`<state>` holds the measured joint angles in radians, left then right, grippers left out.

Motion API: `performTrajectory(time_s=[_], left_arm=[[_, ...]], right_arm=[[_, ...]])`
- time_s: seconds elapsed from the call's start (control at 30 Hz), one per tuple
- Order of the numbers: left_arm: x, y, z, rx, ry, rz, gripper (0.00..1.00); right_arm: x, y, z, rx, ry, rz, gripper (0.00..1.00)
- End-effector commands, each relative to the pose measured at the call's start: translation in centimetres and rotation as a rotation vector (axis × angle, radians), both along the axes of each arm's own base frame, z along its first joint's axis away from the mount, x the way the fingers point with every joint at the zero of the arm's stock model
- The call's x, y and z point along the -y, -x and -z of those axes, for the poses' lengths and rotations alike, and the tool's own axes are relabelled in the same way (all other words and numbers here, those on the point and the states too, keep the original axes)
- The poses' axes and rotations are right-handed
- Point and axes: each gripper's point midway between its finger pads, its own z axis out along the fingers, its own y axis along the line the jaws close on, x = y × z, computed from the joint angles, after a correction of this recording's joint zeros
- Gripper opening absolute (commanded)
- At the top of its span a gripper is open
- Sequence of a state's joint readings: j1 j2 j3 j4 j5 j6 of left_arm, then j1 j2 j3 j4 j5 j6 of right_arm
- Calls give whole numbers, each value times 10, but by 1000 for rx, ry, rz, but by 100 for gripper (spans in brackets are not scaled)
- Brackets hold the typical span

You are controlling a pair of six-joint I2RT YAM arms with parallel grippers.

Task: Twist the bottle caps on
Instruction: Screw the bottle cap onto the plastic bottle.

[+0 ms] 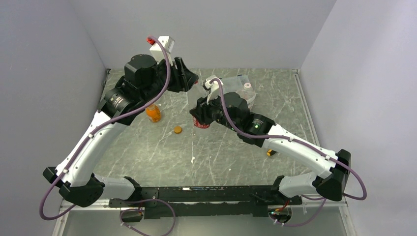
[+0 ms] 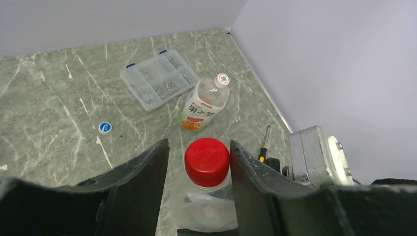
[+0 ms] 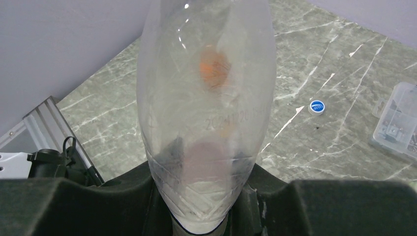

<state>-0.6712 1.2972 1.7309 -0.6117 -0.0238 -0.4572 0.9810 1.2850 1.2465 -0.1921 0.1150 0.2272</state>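
Above the middle of the desk (image 1: 147,157), the red-labelled bottle (image 1: 200,123) is held about its body by the right fingers (image 3: 98,206), which are closed tight on it. Its base is clear of the desk. The red cap (image 2: 207,155) is seated on its neck, and the left fingers (image 2: 147,172) are set on either side of that cap, partly open. In the left wrist view a strip of desk shows between one finger and the cap, while the other finger's edge meets the cap's outline, so no firm grip is seen.

The step in hand is judged to be the tightening of the red cap, with the bottle steadied by one arm and the cap approached by the other. The next move calls for the left fingers to be closed squarely on the cap's rim and the wrist to be turned about the bottle's axis. A slip is likely if the cap is pinched off centre.

Much of the task is judged undone. The orange cap (image 1: 177,130) lies loose near the squat orange bottle (image 1: 153,113), and the blue cap (image 2: 104,128) lies near the compartment box (image 2: 158,83). The white-labelled bottle (image 2: 204,103) stands upright with a whitish cap (image 2: 223,78) at its mouth, near a screwdriver (image 2: 264,146).
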Motion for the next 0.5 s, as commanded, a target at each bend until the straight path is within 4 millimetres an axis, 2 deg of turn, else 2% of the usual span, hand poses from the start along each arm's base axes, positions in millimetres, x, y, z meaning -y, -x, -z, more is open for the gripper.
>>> performTrajectory(time_s=[0.0, 0.27, 0.37, 0.43, 0.47], left_arm=[[4, -2, 2, -9, 14, 3, 53], [6, -1, 4, -14, 19, 9, 45], [5, 0, 5, -14, 21, 11, 37], [4, 1, 6, -14, 18, 11, 25], [4, 1, 6, -12, 16, 12, 22]], right_arm=[[-2, -4, -34, 65, -59, 12, 18], [-4, 0, -35, 67, -61, -18, 17], [-3, 1, -35, 66, -65, -27, 17], [-5, 5, -35, 63, -69, -52, 16], [-5, 6, -35, 62, -75, -65, 16]])
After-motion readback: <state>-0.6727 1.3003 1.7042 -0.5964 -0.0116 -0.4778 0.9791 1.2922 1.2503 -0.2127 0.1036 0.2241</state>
